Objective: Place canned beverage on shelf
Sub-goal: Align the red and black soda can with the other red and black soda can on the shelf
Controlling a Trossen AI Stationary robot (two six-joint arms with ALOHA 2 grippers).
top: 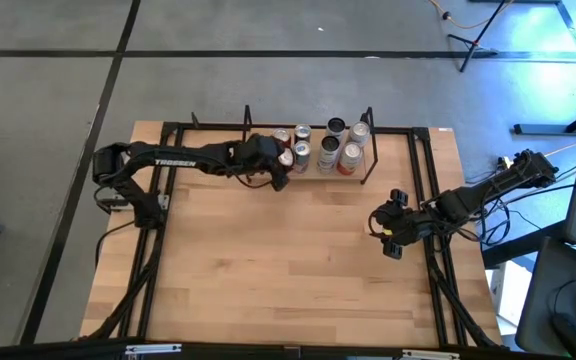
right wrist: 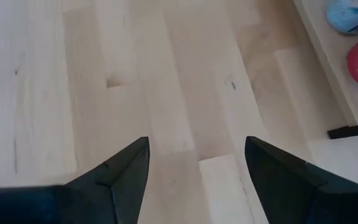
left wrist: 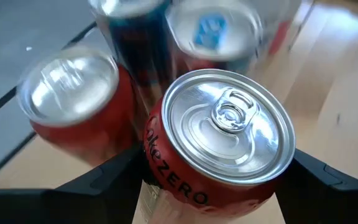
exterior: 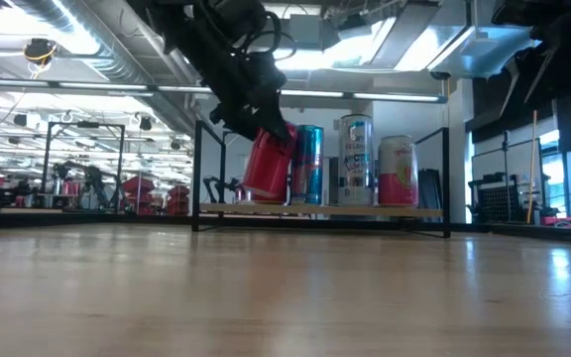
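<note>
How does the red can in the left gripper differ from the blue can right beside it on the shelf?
The red Coke Zero can is tilted and clamped in the left gripper, its base apparently just off the shelf; the blue can stands upright and free on the plank. The red can also sits slightly higher and looks slightly shorter. Both are closed cans at the shelf's left end.
</note>
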